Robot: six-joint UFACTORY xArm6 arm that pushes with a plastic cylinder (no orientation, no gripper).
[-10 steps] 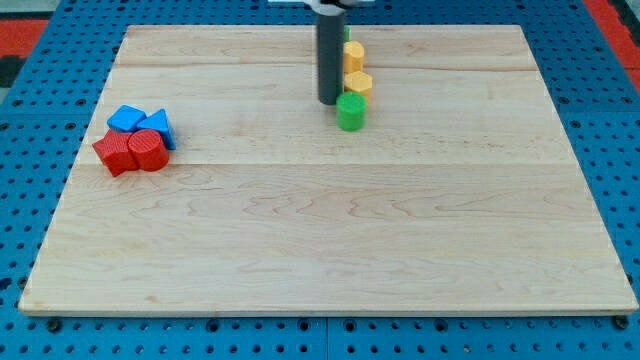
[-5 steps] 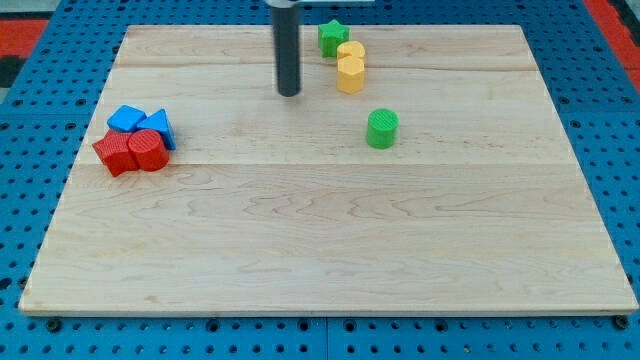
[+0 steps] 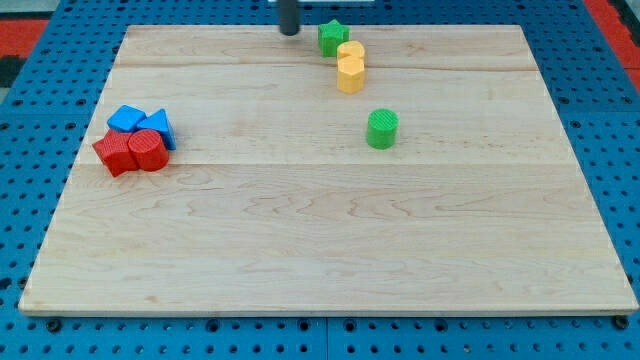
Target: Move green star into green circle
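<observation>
The green star (image 3: 332, 38) sits near the board's top edge, right of centre. The green circle (image 3: 381, 129) stands lower and to the right, apart from the star. Between them, touching the star's lower right side, are two yellow blocks: a yellow heart (image 3: 351, 52) and a yellow hexagon (image 3: 350, 74). My tip (image 3: 289, 32) is at the view's top, just left of the green star, with a small gap between them. Most of the rod is cut off by the frame's top edge.
At the board's left is a cluster: a blue block (image 3: 125, 118), a blue triangle (image 3: 157, 126), a red block (image 3: 114, 153) and a red circle (image 3: 147, 150). The wooden board (image 3: 320, 250) lies on a blue pegboard.
The green circle was pushed down and to the right, away from the yellow blocks. My tip then moved left and up the view to the board's top edge beside the green star.
</observation>
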